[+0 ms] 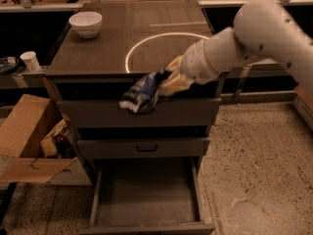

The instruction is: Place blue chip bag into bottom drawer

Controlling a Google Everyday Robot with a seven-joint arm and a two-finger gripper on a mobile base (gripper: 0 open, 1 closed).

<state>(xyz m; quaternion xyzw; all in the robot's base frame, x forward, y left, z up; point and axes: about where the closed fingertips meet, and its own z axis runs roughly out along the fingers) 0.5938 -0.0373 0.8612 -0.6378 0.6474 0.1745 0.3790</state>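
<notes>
The blue chip bag [139, 93] hangs in the air just in front of the top drawer front [195, 112], past the front edge of the bench [98, 53] and well above the open bottom drawer [146, 199]. It is pinched at its right-hand end by the pincer [165, 82], whose pale fingers are pressed together on the foil, while the rest of the bag droops to the left and covers the spot where the top drawer's handle would be.

Judging by how it sags and crumples, the bag is light, soft and thin, with little stiffness of its own. The foil looks slick, so a hold on a bunched fold near one end, as here, seems the safest; a grip on a single smooth layer could slip. It should take a short drop without harm.

Below it, the middle drawer [142, 148] is closed, its black handle showing. The bottom drawer is pulled out with a flat bare floor and low side walls, lying almost straight under the bag, so the step in hand looks like lowering the load past the two fronts.

The white arm [254, 33] comes in from the right. A white bowl [85, 23] sits at the bench's far left corner, a paper cup [30, 60] stands off to the left, and a cardboard box [24, 131] lies open on the floor beside the cabinet
</notes>
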